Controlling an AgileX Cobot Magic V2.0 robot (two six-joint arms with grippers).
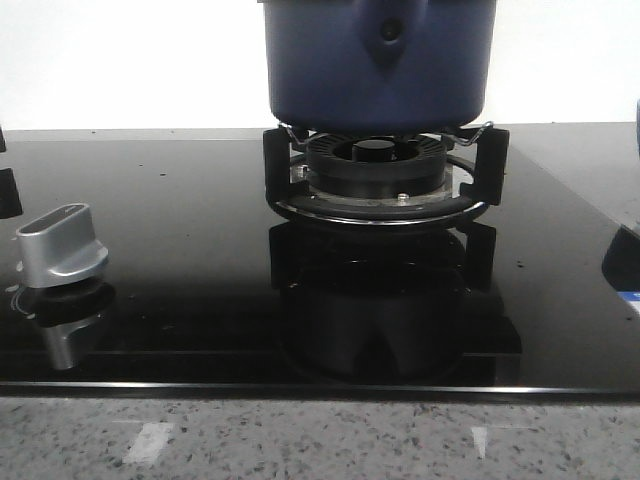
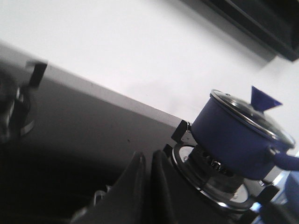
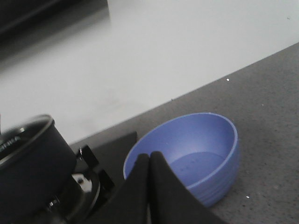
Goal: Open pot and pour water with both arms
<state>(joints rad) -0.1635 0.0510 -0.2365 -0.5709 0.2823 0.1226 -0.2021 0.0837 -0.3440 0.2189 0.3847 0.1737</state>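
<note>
The navy-blue pot (image 1: 378, 60) sits on the black burner grate (image 1: 385, 175) of the black glass stove, its handle mount facing me. In the left wrist view the pot (image 2: 236, 133) wears a glass lid (image 2: 250, 112) with a blue knob (image 2: 262, 98). My left gripper (image 2: 148, 156) is shut and empty, a short way from the burner. In the right wrist view the pot (image 3: 32, 158) shows dark at one side. My right gripper (image 3: 149, 156) is shut and empty, in front of a blue bowl (image 3: 196, 154). Neither gripper shows in the front view.
A silver stove knob (image 1: 62, 245) stands at the stove's front left. The blue bowl rests on grey speckled counter (image 3: 271, 116) beside the stove; its edge shows at the right (image 1: 625, 265). A second burner (image 2: 16, 102) lies to the far side. A white wall is behind.
</note>
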